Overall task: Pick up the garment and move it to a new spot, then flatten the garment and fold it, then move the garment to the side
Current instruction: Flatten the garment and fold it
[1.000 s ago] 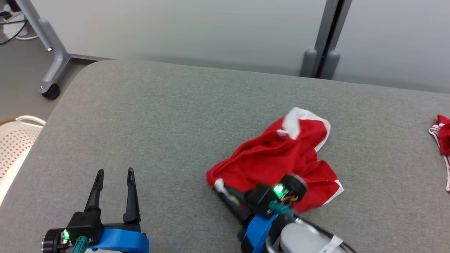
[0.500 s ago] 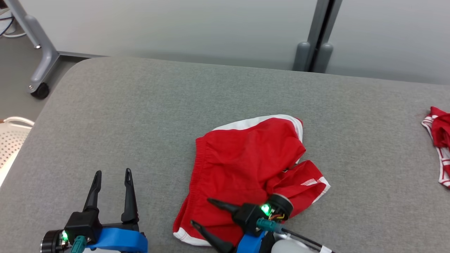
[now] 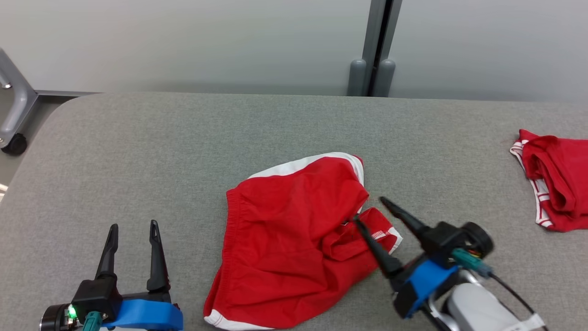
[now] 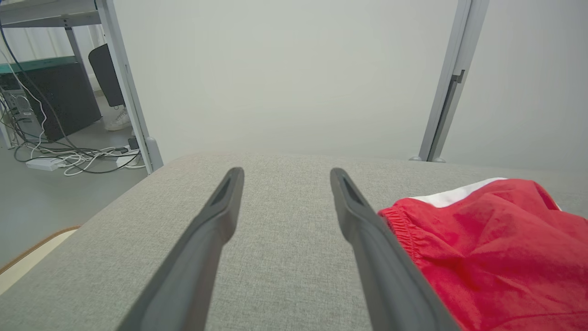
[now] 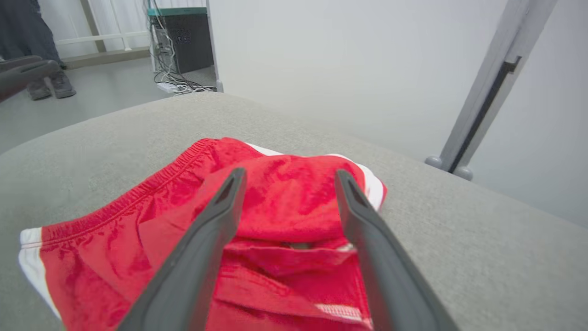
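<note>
A pair of red shorts with white trim, the garment (image 3: 285, 239), lies rumpled on the grey padded table (image 3: 183, 138), one leg folded over at its right side. My right gripper (image 3: 370, 210) stands open at that right edge, fingers pointing up-left over the folded leg, holding nothing. From the right wrist the garment (image 5: 285, 207) lies beyond and between the spread fingers (image 5: 202, 248). My left gripper (image 3: 133, 226) is open at the lower left, apart from the cloth. From the left wrist the garment (image 4: 496, 239) lies just right of the right finger (image 4: 367, 239).
A second red and white garment (image 3: 553, 184) lies bunched at the table's right edge. A grey post (image 3: 374, 46) stands against the pale wall behind. A wheeled frame leg (image 3: 14, 115) is at the far left. A person's shoes (image 5: 50, 85) stand on the floor.
My right gripper let go of the garment, opened, and drew back to its right side. The shorts dropped and spread out on the table. The head camera swung to the right.
</note>
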Motion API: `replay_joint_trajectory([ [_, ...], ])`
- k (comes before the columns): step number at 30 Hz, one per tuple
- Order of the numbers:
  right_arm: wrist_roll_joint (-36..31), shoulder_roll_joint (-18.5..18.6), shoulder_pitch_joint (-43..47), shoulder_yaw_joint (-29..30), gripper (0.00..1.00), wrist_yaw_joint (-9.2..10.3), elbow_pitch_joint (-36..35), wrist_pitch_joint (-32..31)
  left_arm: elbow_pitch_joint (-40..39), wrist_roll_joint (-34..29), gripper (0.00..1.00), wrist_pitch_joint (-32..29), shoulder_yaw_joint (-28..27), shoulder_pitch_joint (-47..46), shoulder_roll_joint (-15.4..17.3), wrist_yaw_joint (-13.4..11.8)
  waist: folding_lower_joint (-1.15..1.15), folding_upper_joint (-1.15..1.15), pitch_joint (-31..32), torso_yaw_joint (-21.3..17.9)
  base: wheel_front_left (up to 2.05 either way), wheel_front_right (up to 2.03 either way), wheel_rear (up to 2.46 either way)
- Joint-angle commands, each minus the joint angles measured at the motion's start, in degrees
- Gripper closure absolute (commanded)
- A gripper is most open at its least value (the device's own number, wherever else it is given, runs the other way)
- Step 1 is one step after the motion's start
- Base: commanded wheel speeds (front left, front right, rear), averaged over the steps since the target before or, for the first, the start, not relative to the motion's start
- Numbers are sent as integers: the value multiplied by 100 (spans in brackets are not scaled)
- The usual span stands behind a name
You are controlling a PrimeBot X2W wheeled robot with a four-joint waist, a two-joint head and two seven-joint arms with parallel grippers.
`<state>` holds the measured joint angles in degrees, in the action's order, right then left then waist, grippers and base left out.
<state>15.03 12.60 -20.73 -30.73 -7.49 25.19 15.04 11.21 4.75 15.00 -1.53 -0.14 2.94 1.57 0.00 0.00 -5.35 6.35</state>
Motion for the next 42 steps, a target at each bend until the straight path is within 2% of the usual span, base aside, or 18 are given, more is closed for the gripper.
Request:
replay_joint_trajectory([
  [1,-75,118,158,196,0,-1,-19,16,-33,-32,0,23,-34,32,-5,6,0,0,1,-36,0,0,0],
  [7,-210,279,406,636,0,-1,51,16,-58,-51,0,23,-31,24,-4,19,0,0,-37,-61,0,0,0],
  [12,-140,267,451,696,0,-1,408,16,-64,-22,0,23,54,-47,-6,14,0,0,-108,-2,0,0,0],
  [27,279,-12,-412,276,0,-1,2192,16,-39,13,0,23,211,-255,-5,-50,0,0,-411,267,0,0,0],
  [28,368,-37,-460,223,27,-1,2275,17,-37,15,0,23,220,-256,-6,-59,0,0,-418,274,0,0,0],
  [29,420,-48,-502,171,85,-1,2348,16,-33,19,0,23,227,-251,-6,-58,0,0,-419,277,0,0,0],
  [30,500,-58,-530,113,100,-1,2412,16,-30,23,0,23,233,-247,-7,-71,0,0,-418,277,0,0,0],
  [35,786,-6,-424,23,100,-1,2380,16,12,38,0,24,203,-133,-6,-91,0,0,-308,163,0,0,0],
  [42,985,98,414,290,100,-1,1518,16,60,75,0,23,188,-11,-6,-68,0,0,-25,-135,0,0,0],
])
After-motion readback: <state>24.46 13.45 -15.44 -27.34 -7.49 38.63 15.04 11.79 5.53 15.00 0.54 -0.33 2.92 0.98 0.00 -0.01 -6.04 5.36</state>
